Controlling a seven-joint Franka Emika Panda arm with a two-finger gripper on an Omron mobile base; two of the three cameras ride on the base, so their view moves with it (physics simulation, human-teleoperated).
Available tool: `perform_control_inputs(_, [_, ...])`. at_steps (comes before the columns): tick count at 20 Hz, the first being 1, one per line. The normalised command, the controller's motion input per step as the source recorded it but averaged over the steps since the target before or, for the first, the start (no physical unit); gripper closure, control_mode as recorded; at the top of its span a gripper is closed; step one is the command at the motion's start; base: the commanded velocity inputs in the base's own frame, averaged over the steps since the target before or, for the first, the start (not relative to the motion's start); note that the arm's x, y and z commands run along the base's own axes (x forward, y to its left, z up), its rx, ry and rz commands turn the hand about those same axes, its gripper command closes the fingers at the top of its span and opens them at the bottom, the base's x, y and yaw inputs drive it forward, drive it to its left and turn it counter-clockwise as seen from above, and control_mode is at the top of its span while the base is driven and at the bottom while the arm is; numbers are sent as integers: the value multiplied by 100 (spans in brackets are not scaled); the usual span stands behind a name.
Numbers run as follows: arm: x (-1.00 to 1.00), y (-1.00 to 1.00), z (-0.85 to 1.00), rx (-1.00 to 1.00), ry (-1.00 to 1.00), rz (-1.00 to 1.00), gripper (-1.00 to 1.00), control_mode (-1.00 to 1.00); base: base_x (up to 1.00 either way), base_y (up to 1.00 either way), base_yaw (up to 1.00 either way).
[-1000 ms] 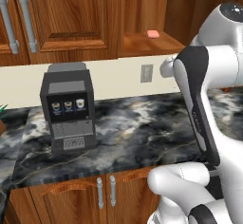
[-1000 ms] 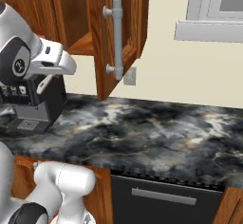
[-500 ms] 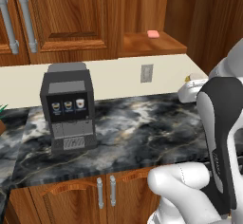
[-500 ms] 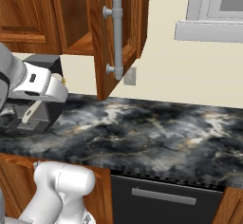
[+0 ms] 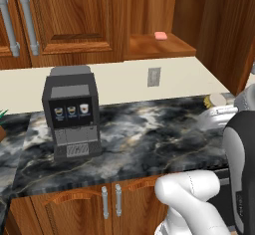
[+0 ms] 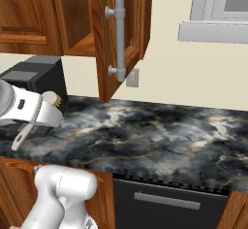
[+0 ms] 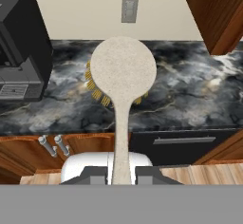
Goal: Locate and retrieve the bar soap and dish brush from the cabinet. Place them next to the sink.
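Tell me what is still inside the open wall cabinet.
On the cabinet shelf lies the bar soap, alone on the visible part. The shelf's right end is hidden behind the open door.

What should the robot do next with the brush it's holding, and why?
Probably carry the dish brush rightward along the counter toward the sink side. The tool is shut on its handle above the marble, so it is out of the cabinet, where the bar soap waits on the shelf.
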Motion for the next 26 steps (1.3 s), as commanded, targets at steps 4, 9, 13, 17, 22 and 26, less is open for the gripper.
perform_control_inputs(4, [0,0,0,0,0,0,100,-100,0,0,0])
perform_control_inputs(9, [0,0,0,0,0,0,100,-100,0,0,0])
perform_control_inputs(13, [0,0,0,0,0,0,100,100,0,-3,0])
perform_control_inputs(17, [0,0,0,0,0,0,100,100,0,-23,0])
perform_control_inputs(22, [0,0,0,0,0,0,100,100,0,-20,0])
perform_control_inputs(26, [0,0,0,0,0,0,100,100,0,-36,1])
